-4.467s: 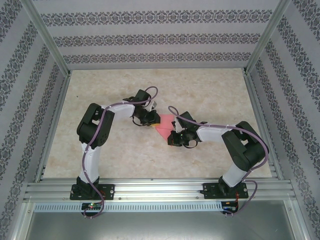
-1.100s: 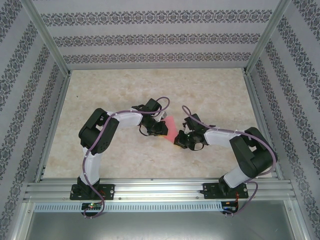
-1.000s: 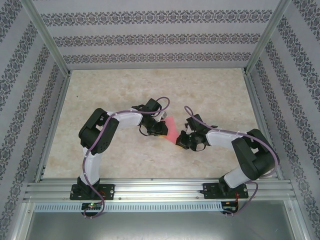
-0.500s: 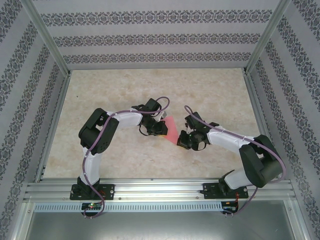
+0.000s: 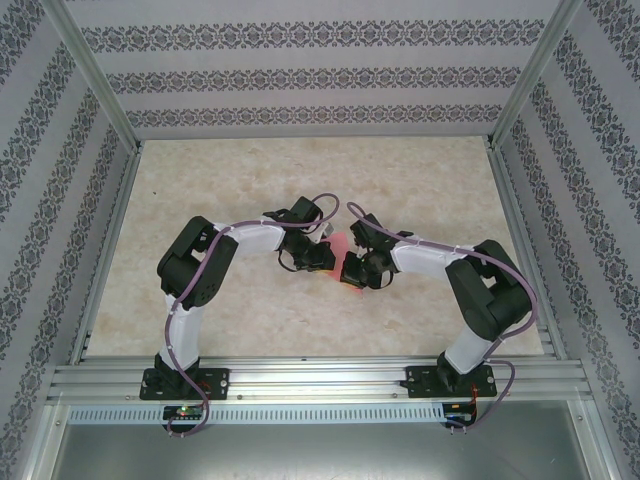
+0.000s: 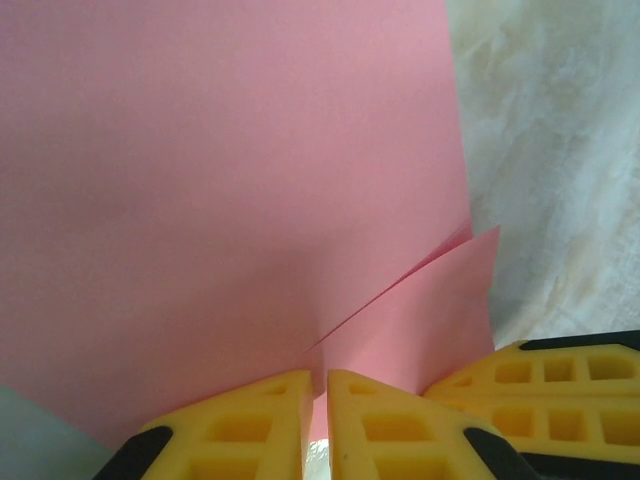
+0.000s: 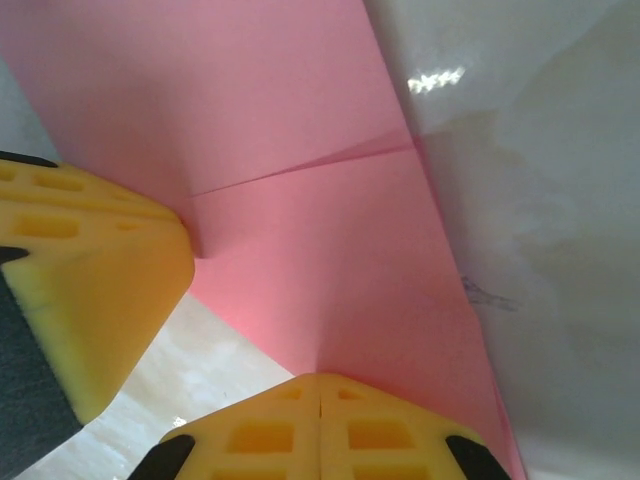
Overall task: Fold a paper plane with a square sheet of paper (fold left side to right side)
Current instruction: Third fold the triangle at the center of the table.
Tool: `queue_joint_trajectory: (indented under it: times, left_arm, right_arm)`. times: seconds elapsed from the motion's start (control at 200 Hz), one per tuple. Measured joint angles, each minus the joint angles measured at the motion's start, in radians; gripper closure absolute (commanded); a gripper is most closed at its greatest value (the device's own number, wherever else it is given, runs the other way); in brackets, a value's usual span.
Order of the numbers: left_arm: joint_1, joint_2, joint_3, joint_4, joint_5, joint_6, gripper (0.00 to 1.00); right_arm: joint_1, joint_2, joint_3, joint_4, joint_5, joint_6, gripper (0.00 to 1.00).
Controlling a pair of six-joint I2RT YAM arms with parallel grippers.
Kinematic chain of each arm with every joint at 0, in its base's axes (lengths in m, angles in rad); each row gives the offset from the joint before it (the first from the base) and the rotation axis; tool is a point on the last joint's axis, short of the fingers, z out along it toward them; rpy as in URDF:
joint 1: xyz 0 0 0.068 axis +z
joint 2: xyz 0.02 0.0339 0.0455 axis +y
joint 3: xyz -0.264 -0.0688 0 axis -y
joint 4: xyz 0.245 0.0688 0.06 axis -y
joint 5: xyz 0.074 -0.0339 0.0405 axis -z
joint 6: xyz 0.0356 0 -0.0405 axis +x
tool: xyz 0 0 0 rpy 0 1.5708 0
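The square sheet of paper (image 5: pixel 340 244) is salmon pink and lying on the table under my two grippers, bent along a crease. In the left wrist view the sheet (image 6: pixel 220 180) fills most of the picture, with a folded flap at lower right. My left gripper (image 6: pixel 317 400) is slightly open at its near edge, a thin slit left between the yellow fingers. My right gripper (image 7: pixel 318 395) is shut on another edge of the sheet (image 7: pixel 330 250), where a crease runs up from the fingertips. From above, the left gripper (image 5: pixel 324 260) and right gripper (image 5: pixel 351 271) stand almost touching.
The marbled table (image 5: pixel 400 180) lies bare around the arms. Patterned walls and aluminium frame posts (image 5: pixel 515 85) close it in on three sides. A rail (image 5: pixel 320 378) at the near edge carries both arm bases. The other gripper's yellow finger (image 7: pixel 90 290) crowds the right wrist view.
My right gripper has moved up and left, closer to the left gripper, and its elbow has swung inward. Less of the pink sheet shows between them. The left arm moved right earlier, then stayed put.
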Motion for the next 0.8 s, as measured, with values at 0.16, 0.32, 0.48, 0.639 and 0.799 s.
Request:
queue_joint_trajectory:
  times: [0.16, 0.32, 0.48, 0.639, 0.799]
  left_arm:
    - [0.000, 0.000, 0.000, 0.000, -0.003, 0.000, 0.85]
    - [0.000, 0.000, 0.000, 0.000, -0.004, 0.000, 0.86]
    - [0.000, 0.002, 0.000, 0.000, -0.004, 0.000, 0.86]
    - [0.000, 0.002, 0.000, 0.000, -0.005, 0.000, 0.87]
    - [0.000, 0.002, 0.000, 0.000, -0.007, 0.000, 0.87]
  right_arm:
    - [-0.006, 0.003, -0.007, 0.001, 0.002, 0.000, 0.94]
    - [-0.024, -0.009, -0.034, 0.027, -0.014, 0.000, 0.94]
    - [-0.042, -0.041, -0.066, 0.023, -0.014, -0.009, 0.94]
    - [-0.060, -0.067, -0.089, 0.008, -0.013, -0.025, 0.94]
    - [-0.066, -0.099, -0.120, 0.000, -0.005, -0.035, 0.93]
